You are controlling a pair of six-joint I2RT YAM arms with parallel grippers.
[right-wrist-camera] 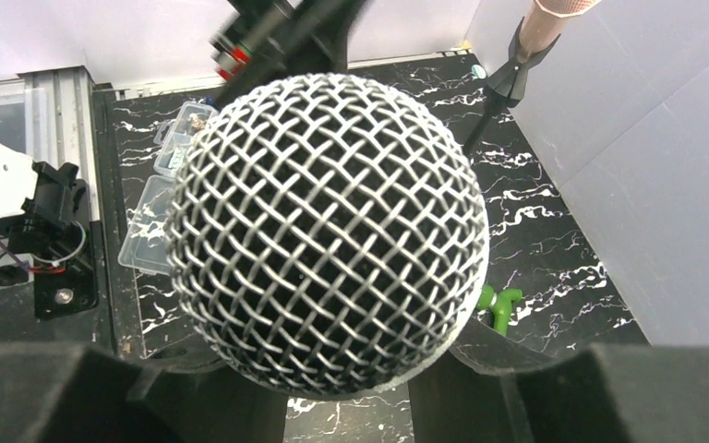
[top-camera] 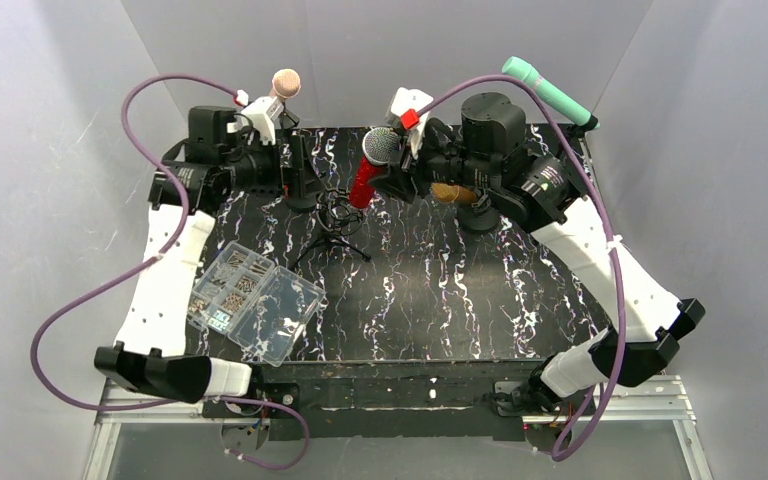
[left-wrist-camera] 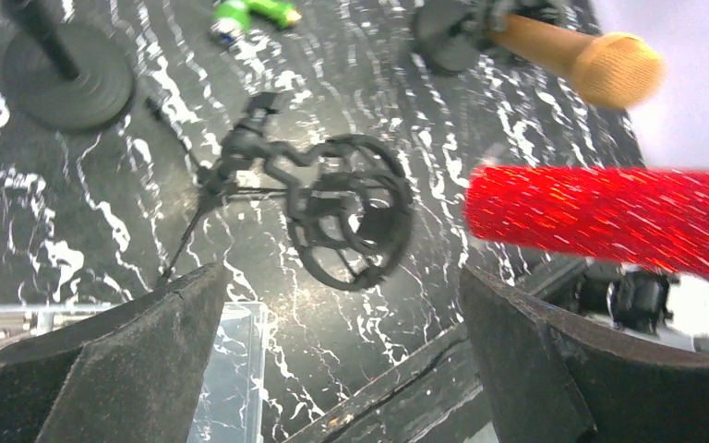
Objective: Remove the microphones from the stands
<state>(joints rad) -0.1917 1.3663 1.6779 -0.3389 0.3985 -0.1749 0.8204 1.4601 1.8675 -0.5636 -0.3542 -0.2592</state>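
Note:
The microphone has a red glittery body point(top-camera: 363, 185) and a silver mesh head point(top-camera: 381, 146). It hangs in the air, clear of the stand, with my right gripper point(top-camera: 388, 182) shut on it. In the right wrist view the mesh head point(right-wrist-camera: 328, 231) fills the picture above the right gripper point(right-wrist-camera: 346, 406). The stand point(top-camera: 335, 215) is a small black tripod, and its ring mount point(left-wrist-camera: 351, 221) is empty. The red body point(left-wrist-camera: 609, 217) floats just right of that ring. My left gripper point(left-wrist-camera: 342, 360) stands wide open above the mat with nothing between its fingers point(left-wrist-camera: 102, 369), left of the stand.
A clear compartment box point(top-camera: 255, 300) of small parts lies front left. Other microphones stand on their own stands: a pink one point(top-camera: 285, 85), a teal one point(top-camera: 550, 92) and a tan one point(left-wrist-camera: 609, 65). A round stand base point(left-wrist-camera: 65, 78) and a green piece point(right-wrist-camera: 497, 305) sit on the mat.

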